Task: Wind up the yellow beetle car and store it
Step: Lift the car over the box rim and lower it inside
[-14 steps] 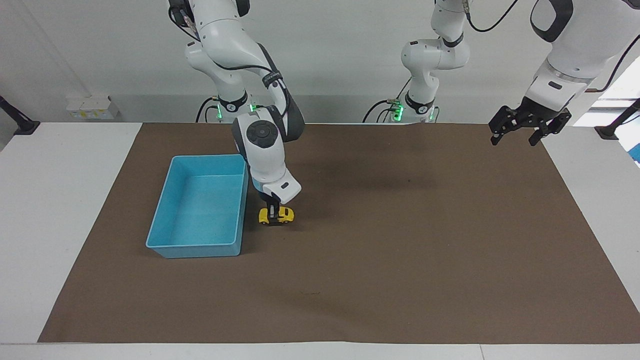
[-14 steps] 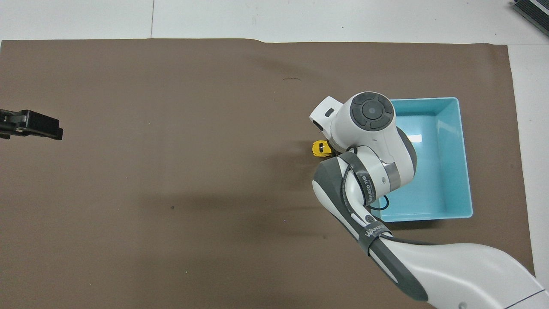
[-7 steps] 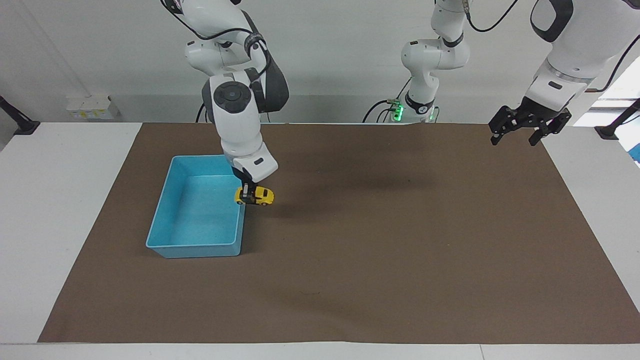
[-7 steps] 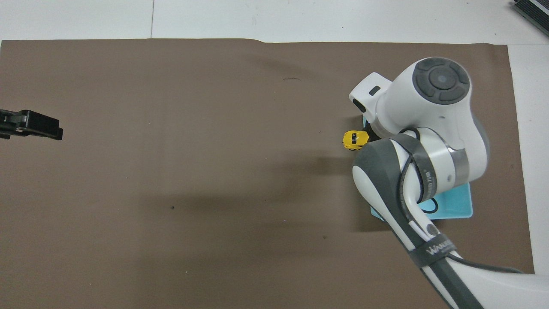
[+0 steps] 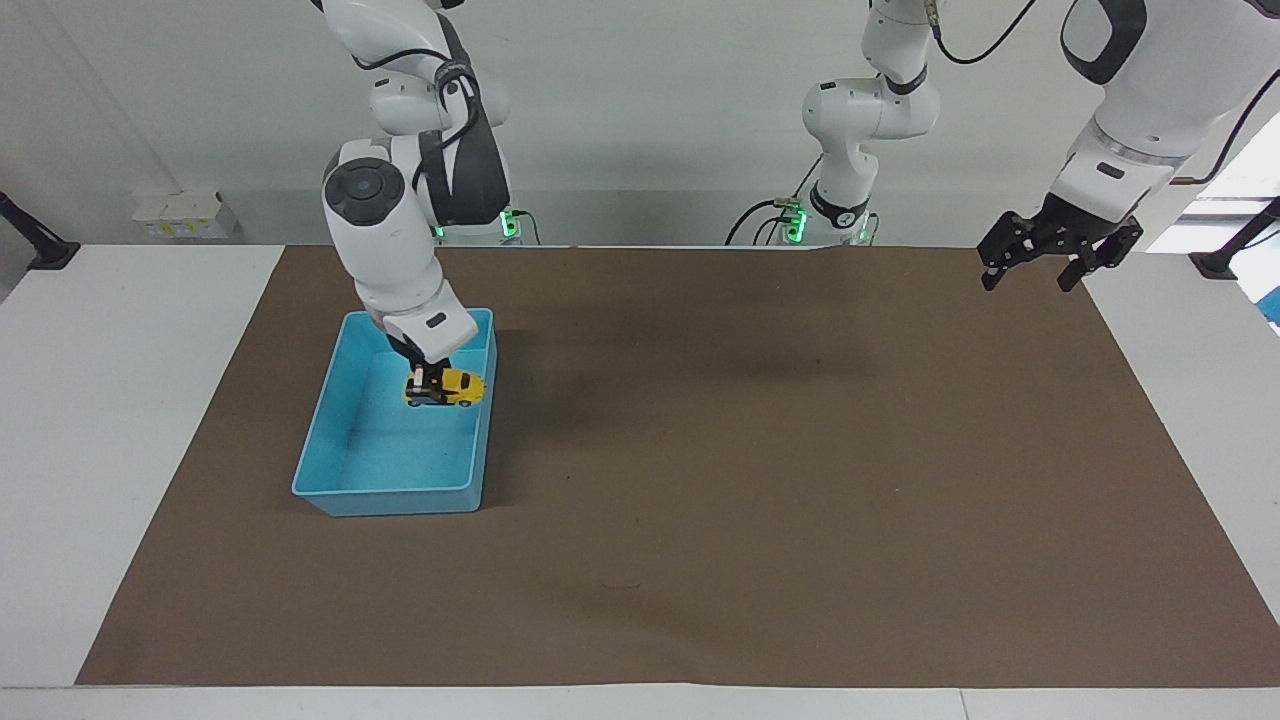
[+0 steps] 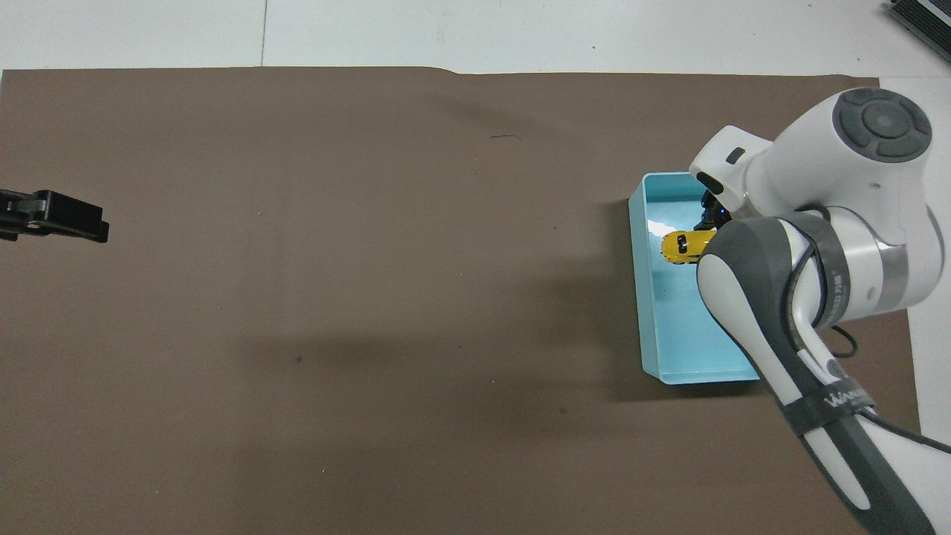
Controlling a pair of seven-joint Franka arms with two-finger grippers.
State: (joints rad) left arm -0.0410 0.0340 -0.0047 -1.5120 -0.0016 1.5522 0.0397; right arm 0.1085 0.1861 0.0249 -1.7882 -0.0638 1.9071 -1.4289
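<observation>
A second ago the yellow beetle car (image 5: 446, 387) stood on the brown mat (image 5: 760, 480) beside the light blue bin (image 5: 345, 495); now the right gripper (image 5: 428, 379), clenched on it, holds it over the bin's inside, toward the right arm's end of the worktop. Storing looks close: lowering and letting go remain. The left gripper (image 5: 1035, 268) waits released over the mat's corner by its own base

Light blue bin (image 5: 330, 420) on brown mat (image 5: 800, 480)
</observation>
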